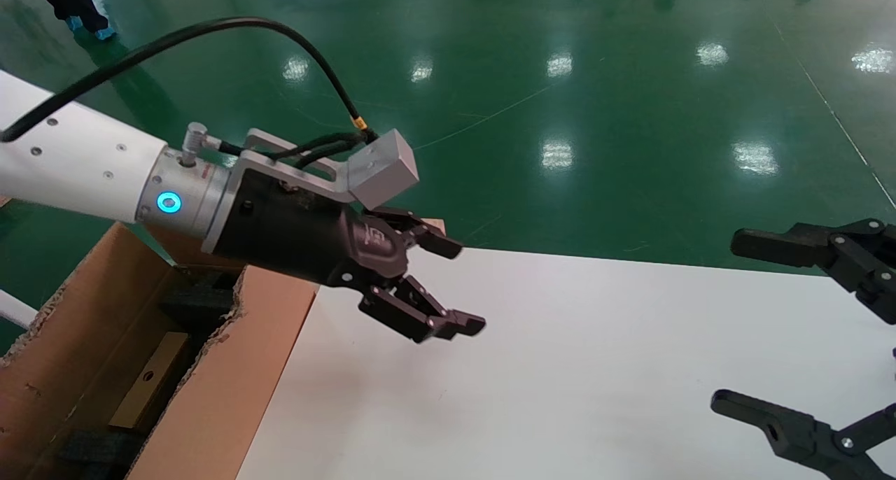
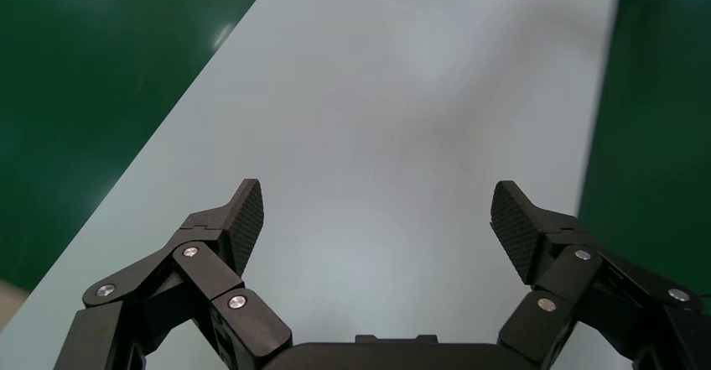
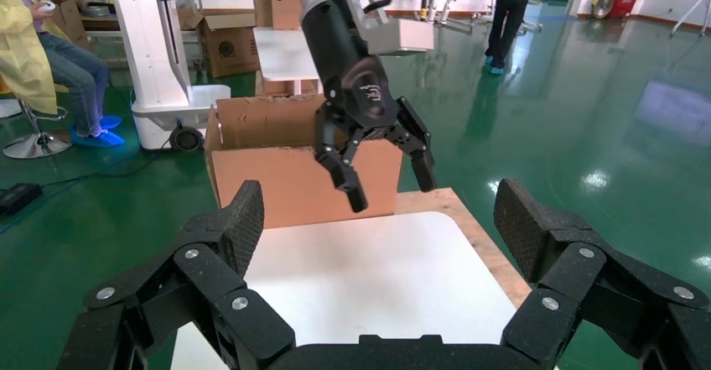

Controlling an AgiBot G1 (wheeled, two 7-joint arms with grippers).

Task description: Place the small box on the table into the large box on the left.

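Brown small box (image 1: pixel 148 389): oblong plain cardboard with a round punched hole, already lying inside the large box, down between the walls beside black foam padding (image 1: pixel 199 299).
Large box (image 1: pixel 238 368): big brown corrugated carton with ragged edges, at the left end of the white table (image 1: pixel 595 368).
Left gripper (image 1: pixel 448 284): black, fingers spread wide, holding nothing, raised over the table just beside the carton's near wall.
Right gripper (image 3: pixel 377 236): black, fingers apart and empty, parked at the table's right side.
Step in hand: looks like retreat after placing.
Do it well: lift clear, avoid snagging ragged flaps or cable (image 1: pixel 210 29).
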